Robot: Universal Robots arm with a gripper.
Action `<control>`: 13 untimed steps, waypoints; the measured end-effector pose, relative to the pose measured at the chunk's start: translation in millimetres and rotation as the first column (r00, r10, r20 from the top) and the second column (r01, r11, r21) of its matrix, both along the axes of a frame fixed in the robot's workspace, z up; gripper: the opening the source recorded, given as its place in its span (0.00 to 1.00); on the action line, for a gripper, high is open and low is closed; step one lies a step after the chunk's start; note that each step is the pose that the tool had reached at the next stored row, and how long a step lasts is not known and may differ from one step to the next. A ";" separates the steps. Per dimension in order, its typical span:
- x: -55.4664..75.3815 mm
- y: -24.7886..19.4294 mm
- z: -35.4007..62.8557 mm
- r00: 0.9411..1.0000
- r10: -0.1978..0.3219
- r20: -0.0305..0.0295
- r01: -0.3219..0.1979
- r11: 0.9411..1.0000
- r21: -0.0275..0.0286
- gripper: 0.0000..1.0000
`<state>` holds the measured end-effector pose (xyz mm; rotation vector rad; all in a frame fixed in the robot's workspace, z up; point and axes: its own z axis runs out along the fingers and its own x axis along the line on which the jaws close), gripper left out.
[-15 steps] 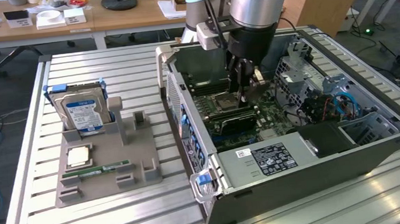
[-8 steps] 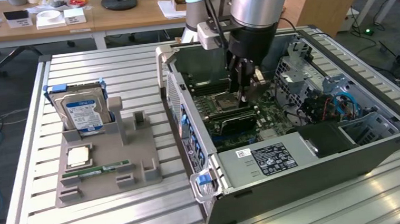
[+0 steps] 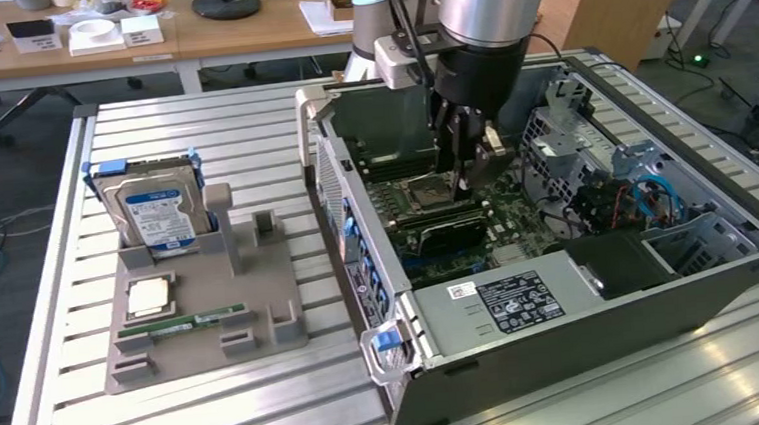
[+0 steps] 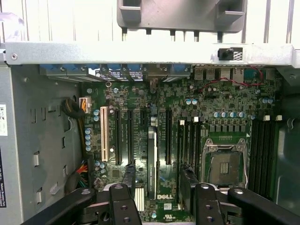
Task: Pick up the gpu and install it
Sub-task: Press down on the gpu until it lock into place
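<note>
near: open computer case (image 3: 563,335) on slatted surface (image 3: 233,413) | inside, mid-case: gpu (image 4: 151,159), thin dark card seen edge-on, upright in motherboard slot | just above: pincer (image 3: 464,171) spread wide, released, grasping nothing; fingers (image 4: 125,180) flanking the card, apart from it

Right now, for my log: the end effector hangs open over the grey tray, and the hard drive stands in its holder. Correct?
No. The exterior view shows the open end effector over the motherboard in the computer case, not the tray; the hard drive stands as said.
</note>
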<state>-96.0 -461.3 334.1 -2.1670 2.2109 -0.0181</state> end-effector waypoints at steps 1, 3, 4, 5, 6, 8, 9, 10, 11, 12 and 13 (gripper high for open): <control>0.0 0.0 0.0 1.000 0.000 0.000 0.000 1.000 0.000 0.51; 0.0 0.0 0.0 1.000 0.000 0.000 0.000 1.000 0.000 0.51; 0.0 0.0 0.0 1.000 0.000 0.000 0.000 1.000 0.000 0.51; 0.0 0.0 0.0 1.000 0.000 0.000 0.000 1.000 0.000 0.51; 0.0 0.0 0.0 1.000 0.000 0.000 0.000 1.000 0.000 0.51; 0.0 0.0 0.0 1.000 0.000 0.000 0.000 1.000 0.000 0.51; 0.0 0.0 0.0 1.000 0.000 0.000 0.000 1.000 0.000 0.51; 0.0 0.0 0.0 1.000 0.000 0.000 0.000 1.000 0.000 0.51; 0.0 0.0 0.0 1.000 0.000 0.000 0.000 1.000 0.000 0.50; 0.0 0.0 0.0 1.000 0.000 0.000 0.000 1.000 0.000 0.44; 0.0 0.0 0.0 1.000 0.000 0.000 0.000 1.000 0.000 0.38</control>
